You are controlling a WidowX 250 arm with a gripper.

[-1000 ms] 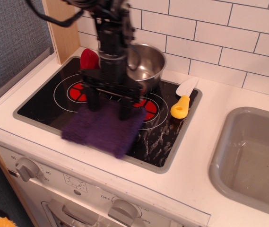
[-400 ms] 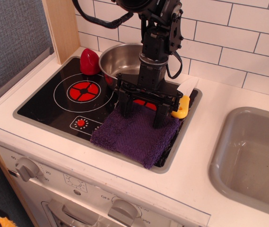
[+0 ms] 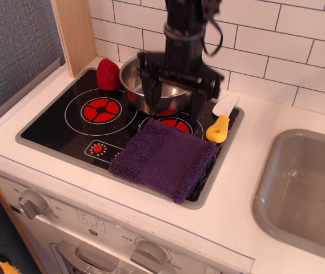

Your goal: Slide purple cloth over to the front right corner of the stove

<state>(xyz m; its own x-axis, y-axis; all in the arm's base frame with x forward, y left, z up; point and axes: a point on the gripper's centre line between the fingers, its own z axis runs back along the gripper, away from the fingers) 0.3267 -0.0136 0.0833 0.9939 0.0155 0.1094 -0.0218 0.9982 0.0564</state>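
The purple cloth (image 3: 163,158) sits flat in the stove (image 3: 53,123)'s front right corner. The gripper (image 3: 176,101) hangs right above its back edge, fingers spread, holding nothing.

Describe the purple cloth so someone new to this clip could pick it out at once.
Start at the black stove set into the white counter, left of the grey sink. At its front right corner lies the purple cloth, below the open gripper. It is the only soft, fuzzy thing there, unlike the steel pot and yellow-handled knife behind it.
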